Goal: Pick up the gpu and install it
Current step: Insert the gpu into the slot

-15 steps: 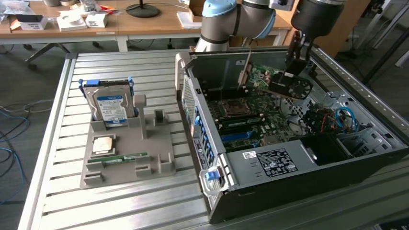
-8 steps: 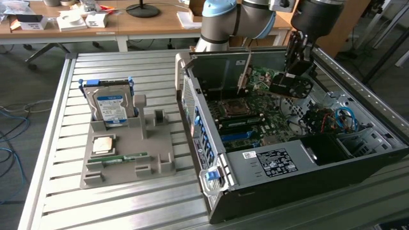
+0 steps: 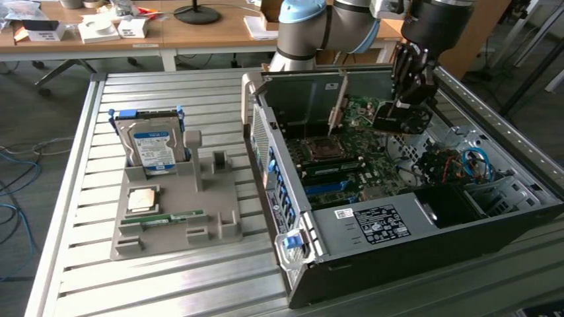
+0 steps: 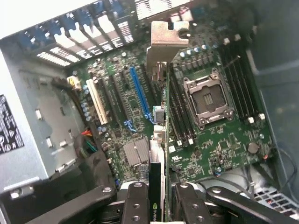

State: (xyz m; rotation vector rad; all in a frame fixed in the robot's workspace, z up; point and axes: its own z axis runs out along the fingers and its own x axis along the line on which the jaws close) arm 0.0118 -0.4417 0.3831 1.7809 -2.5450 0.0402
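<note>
My gripper (image 3: 408, 99) reaches down into the open computer case (image 3: 370, 264) and is shut on the gpu (image 3: 398, 120), a dark card that hangs upright under the fingers. In the wrist view the gpu (image 4: 157, 163) runs edge-on away from the gripper (image 4: 156, 198), with a black finger (image 4: 135, 205) on each side. Its silver bracket (image 4: 169, 39) points at the slotted case wall. The card stands over the green motherboard (image 4: 219, 144), between the long blue slot (image 4: 139, 91) and the memory slots. Whether its lower edge touches a slot is hidden.
The empty processor socket (image 3: 321, 148) lies beside the card's line. Cables (image 3: 458, 165) fill the case on the exterior view's right. On the slatted table, a grey fixture (image 3: 176, 224) holds a hard drive (image 3: 152, 142), a green memory stick (image 3: 163, 218) and a chip (image 3: 142, 199).
</note>
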